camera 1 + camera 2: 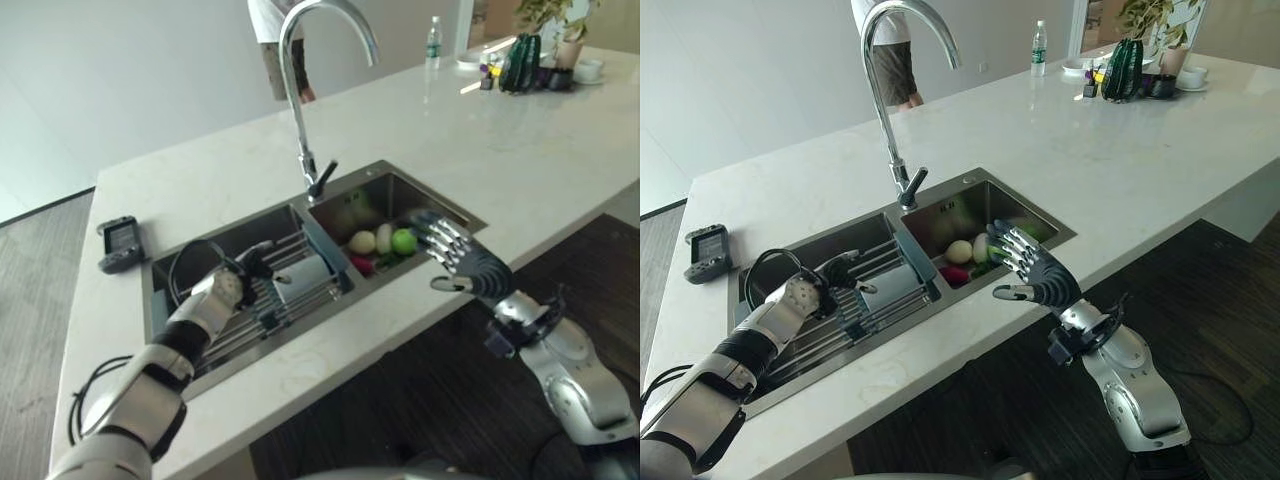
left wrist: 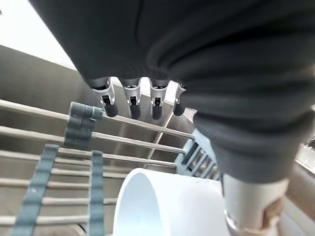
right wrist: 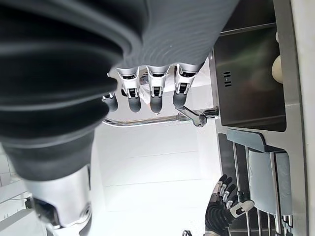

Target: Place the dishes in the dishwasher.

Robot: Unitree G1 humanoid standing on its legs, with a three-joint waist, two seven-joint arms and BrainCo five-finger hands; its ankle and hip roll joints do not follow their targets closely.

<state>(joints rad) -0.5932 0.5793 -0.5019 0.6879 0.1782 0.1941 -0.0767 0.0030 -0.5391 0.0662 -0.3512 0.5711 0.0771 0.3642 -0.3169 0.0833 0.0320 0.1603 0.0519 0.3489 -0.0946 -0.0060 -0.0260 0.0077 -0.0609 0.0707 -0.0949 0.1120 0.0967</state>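
A double sink [image 1: 160, 275] is being shown set into a pale marble counter [image 1: 500, 150], with a tall curved faucet [image 1: 310, 90] rising behind the divider between its two basins. The left basin is being occupied by a wire dish rack [image 1: 290, 300] fitted with grey-blue plastic holders. A white cup [image 2: 172, 206] is being seen lying on its side on the rack's bars, its open mouth turned outward.

The left hand [image 1: 235, 280] is being held over the rack just beside the cup, its fingers [image 2: 132, 101] extended and relaxed, with nothing gripped (whether the thumb is touching the cup cannot be told). The right hand [image 1: 462, 258] is being held above the front edge of the right basin, fingers spread and empty.

In the right basin, a green apple [image 1: 403, 240] and pale rounded vegetables [image 1: 362, 241] are being seen lying together. A small dark handheld device [image 1: 120, 243] is being shown on the counter to the left of the sink. At the far end of the counter, a plastic bottle [image 1: 433, 42] and a potted plant [image 1: 545, 35] are standing, and a person [image 1: 275, 45] is being partly seen behind the faucet.
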